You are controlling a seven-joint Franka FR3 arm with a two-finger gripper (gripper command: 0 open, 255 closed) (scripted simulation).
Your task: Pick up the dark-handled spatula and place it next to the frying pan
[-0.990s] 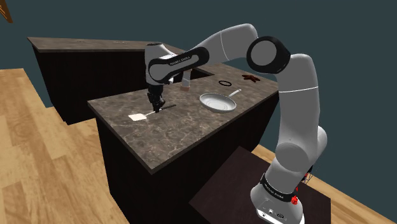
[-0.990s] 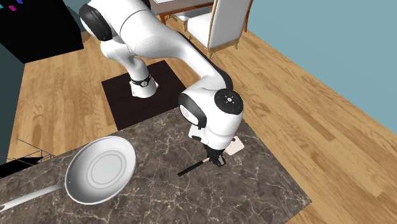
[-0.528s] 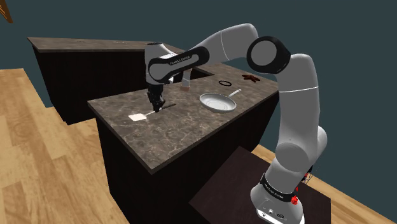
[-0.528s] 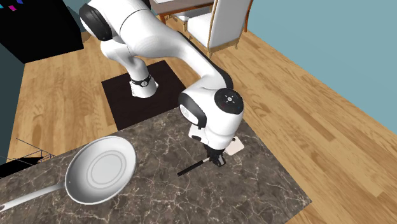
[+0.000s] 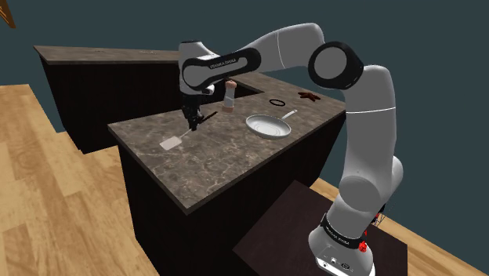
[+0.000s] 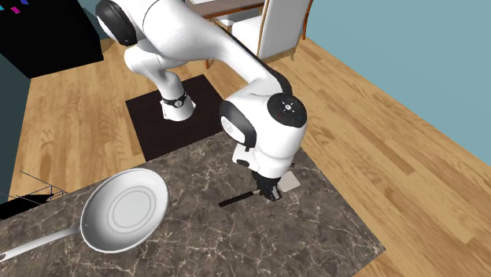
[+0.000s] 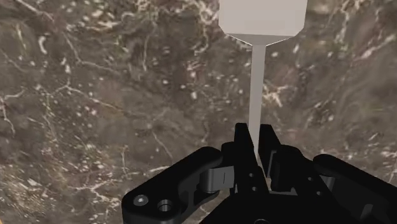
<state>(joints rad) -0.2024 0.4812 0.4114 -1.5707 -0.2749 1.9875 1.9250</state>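
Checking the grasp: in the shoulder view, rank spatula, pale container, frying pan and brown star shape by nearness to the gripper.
1. spatula, clasped by the gripper
2. pale container, just behind
3. frying pan, rightward
4. brown star shape, far right corner

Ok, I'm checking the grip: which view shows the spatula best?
The wrist view: the spatula shows close up, its neck clasped by the hand. The shoulder view shows blade and handle from far off; in the second exterior view the arm covers its middle.
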